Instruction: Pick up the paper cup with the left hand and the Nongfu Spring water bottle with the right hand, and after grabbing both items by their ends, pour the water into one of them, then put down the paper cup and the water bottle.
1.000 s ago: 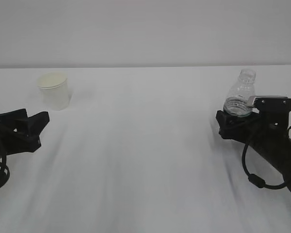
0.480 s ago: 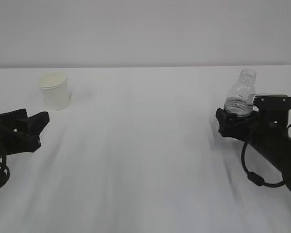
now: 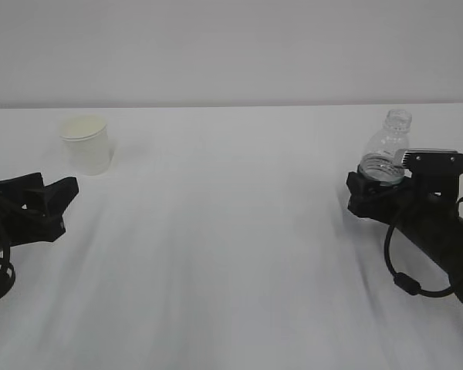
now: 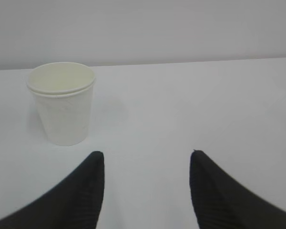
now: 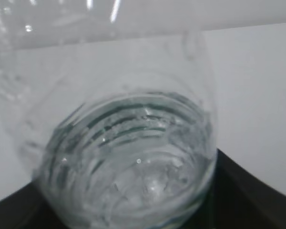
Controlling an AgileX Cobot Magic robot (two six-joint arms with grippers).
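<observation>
White tabletop (image 3: 231, 231), pale wall behind.

Paper cup (image 3: 86, 143) stands upright at far left, mouth up, long axis vertical, wider at the rolled rim than at the base. In the left wrist view the same cup (image 4: 62, 102) sits ahead and left of the fingers, well apart from them; the inside looks empty as far as can be seen.

Left hand (image 3: 58, 202) hovers near the left edge, pointing toward the middle of the tabletop, nearer the camera than the cup. Its two dark fingers (image 4: 88, 191) stand spread with bare tabletop between them; nothing held.

Nongfu Spring water bottle (image 3: 386, 154) at right, neck up and capless, long axis close to vertical with a slight lean to the right. Lower body sits between the fingers of the right hand (image 3: 374, 193) (base hidden behind the black gripper). Water (image 5: 133, 157) shows in the ribbed lower part of the bottle, close to the right wrist camera.

Right hand: fingers flank the bottle on both sides; whether they press it or merely stand around it cannot be told.
</observation>
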